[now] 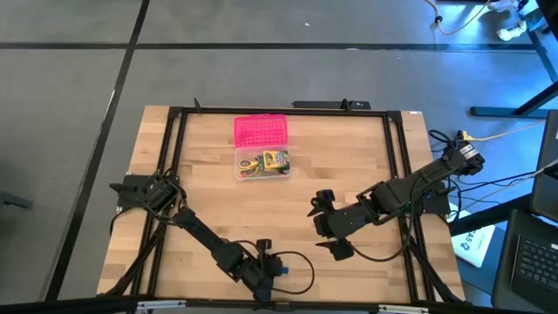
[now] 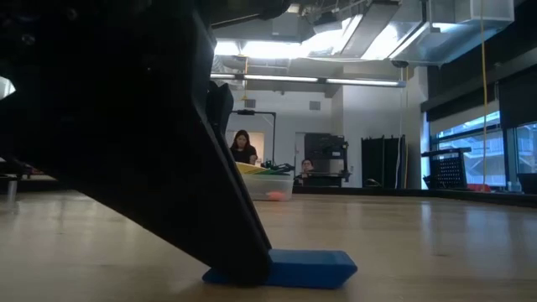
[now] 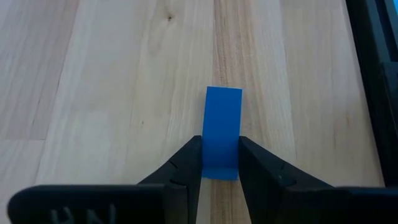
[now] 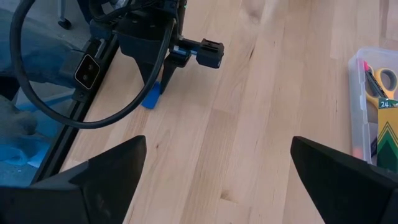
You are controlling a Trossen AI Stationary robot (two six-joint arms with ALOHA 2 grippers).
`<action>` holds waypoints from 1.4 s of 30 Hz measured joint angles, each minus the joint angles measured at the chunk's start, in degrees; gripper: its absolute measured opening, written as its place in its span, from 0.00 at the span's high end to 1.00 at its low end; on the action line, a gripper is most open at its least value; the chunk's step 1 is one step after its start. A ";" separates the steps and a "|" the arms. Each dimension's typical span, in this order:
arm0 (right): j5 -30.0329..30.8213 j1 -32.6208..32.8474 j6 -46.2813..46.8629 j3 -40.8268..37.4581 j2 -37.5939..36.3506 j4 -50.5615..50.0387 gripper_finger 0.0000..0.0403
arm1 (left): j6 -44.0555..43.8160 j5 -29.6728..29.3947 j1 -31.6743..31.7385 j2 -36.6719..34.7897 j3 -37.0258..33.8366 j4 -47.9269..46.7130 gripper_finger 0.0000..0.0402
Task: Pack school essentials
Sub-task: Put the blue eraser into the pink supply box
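Observation:
A small blue eraser (image 3: 222,118) lies flat on the wooden table near its front edge, and my left gripper (image 3: 221,142) is shut on its near end. The low view shows the eraser (image 2: 309,267) resting on the tabletop beside one dark finger. My right gripper (image 1: 321,230) hangs wide open above the table's right half and touches nothing. At the far middle stands a clear plastic box (image 1: 261,164) holding yellow-handled scissors (image 1: 248,165) and a green-yellow crayon box (image 1: 275,161). My left gripper pinches the eraser's two long sides at its near end (image 3: 219,165) between its two fingers. The fingers slant down from the near side and lie along the eraser, whose far part sticks out ahead of them. The eraser lies flat with its underside on the table (image 2: 319,281).
A pink lid (image 1: 260,131) lies just behind the clear box. A black frame (image 1: 171,157) runs round the tabletop. Bare wood stretches between the eraser and the box. People sit in the room beyond the table.

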 joint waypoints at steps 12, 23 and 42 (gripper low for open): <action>0.00 0.01 0.06 0.00 0.00 0.00 0.01 | -1.27 -2.63 0.00 -0.01 0.00 -0.86 0.78; 0.00 0.01 0.06 0.00 0.00 0.14 0.01 | -4.49 -4.88 0.22 -1.72 -0.17 -4.18 0.78; -0.03 0.01 0.07 0.04 0.00 1.58 0.01 | -13.71 -11.80 2.13 -11.98 -0.02 -24.01 0.78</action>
